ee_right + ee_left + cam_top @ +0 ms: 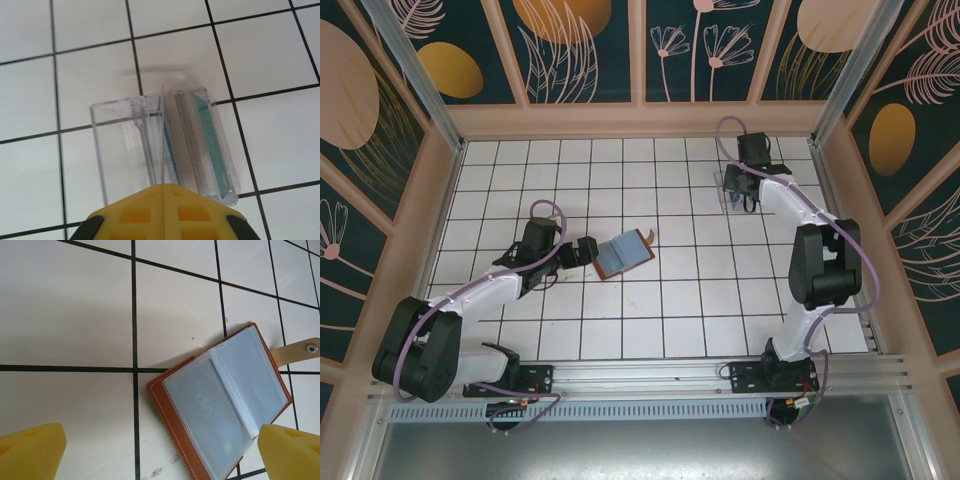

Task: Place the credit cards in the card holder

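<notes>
Two end effectors over the tiled surface (pixel 700 300): left end effector (pixel 161 452), released, hovers at the open card holder (pixel 220 400), lying diagonal left of centre, sleeve reading "VIP"; right end effector (pixel 163 187), clenched, pinches one of the credit cards (pixel 195 145) standing edge-up in a clear box (pixel 120 145).

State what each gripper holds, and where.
Left gripper: open, nothing. Right gripper: shut, apparently pinching a thin pale card by its near edge.

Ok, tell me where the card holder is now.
The card holder lies open on the table, left of centre in the top view, just ahead of the left gripper, far from the clear box.
</notes>
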Robot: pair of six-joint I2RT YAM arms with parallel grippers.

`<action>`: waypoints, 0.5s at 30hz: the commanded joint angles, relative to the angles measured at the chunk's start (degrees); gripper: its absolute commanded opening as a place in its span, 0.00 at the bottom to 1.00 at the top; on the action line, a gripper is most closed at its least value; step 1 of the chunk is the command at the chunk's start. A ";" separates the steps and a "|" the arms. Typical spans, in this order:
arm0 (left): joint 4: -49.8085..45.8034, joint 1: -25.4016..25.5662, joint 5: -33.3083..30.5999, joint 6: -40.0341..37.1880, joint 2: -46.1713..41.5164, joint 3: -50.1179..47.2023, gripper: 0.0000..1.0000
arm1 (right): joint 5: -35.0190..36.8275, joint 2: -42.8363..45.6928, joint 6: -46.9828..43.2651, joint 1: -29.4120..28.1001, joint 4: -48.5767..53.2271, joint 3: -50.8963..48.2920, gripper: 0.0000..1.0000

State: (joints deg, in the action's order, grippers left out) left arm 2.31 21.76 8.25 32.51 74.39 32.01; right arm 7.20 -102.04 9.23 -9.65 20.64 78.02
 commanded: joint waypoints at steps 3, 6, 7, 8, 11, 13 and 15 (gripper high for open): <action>-0.72 0.08 -0.69 -0.96 0.04 -0.36 0.98 | -11.71 3.68 3.55 3.97 -4.02 -3.55 0.00; -0.29 0.13 -0.69 -0.63 -0.15 -0.46 0.98 | -16.16 4.21 5.11 6.01 -5.79 -5.12 0.00; 0.28 0.12 -0.74 -0.53 -0.25 -0.84 0.98 | -17.04 5.06 5.56 6.42 -6.68 -5.96 0.00; 0.30 0.11 -0.74 -0.51 -0.08 -0.75 0.98 | -17.51 6.29 6.02 6.63 -7.88 -7.17 0.00; -1.33 0.13 -0.01 -0.72 0.10 0.55 0.98 | -19.08 10.13 7.14 7.01 -11.34 -10.34 0.00; -0.08 0.06 1.51 -0.22 -0.53 -0.36 0.99 | -20.78 11.67 7.41 6.90 -11.63 -10.96 0.00; 0.39 0.10 3.10 -0.09 -0.71 -1.04 0.99 | -24.43 13.55 8.44 6.51 -12.69 -12.78 0.00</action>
State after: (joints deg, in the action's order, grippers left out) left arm 2.35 21.76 9.15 32.56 74.39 31.86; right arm -11.16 -92.84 15.53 -2.74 12.47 66.78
